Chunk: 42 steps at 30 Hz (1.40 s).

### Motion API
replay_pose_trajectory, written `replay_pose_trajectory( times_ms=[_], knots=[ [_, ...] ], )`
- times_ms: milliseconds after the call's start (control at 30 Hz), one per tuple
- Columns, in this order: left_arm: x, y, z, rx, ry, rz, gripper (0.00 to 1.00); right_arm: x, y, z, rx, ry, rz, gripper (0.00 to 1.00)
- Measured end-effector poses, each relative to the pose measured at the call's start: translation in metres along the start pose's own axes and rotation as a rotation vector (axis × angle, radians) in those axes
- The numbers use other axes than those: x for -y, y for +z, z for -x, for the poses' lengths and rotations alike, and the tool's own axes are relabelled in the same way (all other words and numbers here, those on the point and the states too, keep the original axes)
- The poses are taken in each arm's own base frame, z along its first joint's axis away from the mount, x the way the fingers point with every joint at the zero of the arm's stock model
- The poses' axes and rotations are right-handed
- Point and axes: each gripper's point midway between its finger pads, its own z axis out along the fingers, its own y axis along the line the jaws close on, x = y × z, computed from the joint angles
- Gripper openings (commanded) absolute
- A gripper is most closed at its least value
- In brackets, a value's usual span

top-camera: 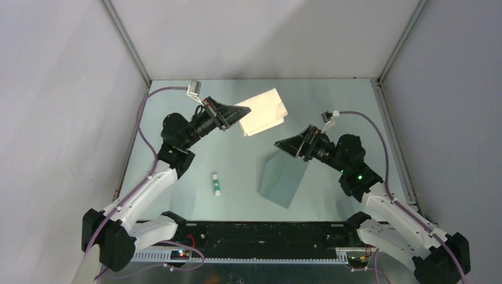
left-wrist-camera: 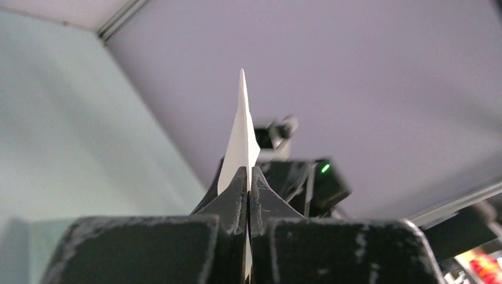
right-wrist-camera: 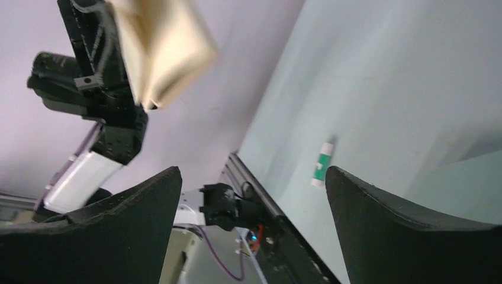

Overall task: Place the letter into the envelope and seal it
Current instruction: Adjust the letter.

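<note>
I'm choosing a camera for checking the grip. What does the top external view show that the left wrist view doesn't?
Only top external: a small white stick with a green band round its middle. Only left wrist: the left gripper shut tight on the letter, seen edge-on. Both: the letter held by the left gripper, and at least part of the envelope lying flat on the table.

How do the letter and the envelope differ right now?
Colour: the letter is tan-beige, the envelope teal-grey, close to the table in tone. State: the letter is pinched in the shut left gripper and held off the table; the envelope lies on the table, ungripped, the open right gripper near its far edge. Shared: both are thin paper.
</note>
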Motion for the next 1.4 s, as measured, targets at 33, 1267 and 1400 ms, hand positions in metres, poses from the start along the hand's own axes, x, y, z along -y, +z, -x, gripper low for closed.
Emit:
replay_pose_trajectory(
  times_ms=[33,1267,1400],
  knots=[
    [0.006,0.001,0.008,0.042,-0.021,-0.027,0.0,0.0,0.004,-0.005,0.013,0.031,0.012,0.94],
    [0.044,0.003,0.029,0.119,-0.225,-0.211,0.0,-0.102,0.04,0.065,0.46,-0.072,0.504,0.76],
    [0.044,0.003,0.029,0.119,-0.225,-0.209,0.0,-0.098,0.049,0.066,0.458,-0.064,0.499,0.46]
  ],
)
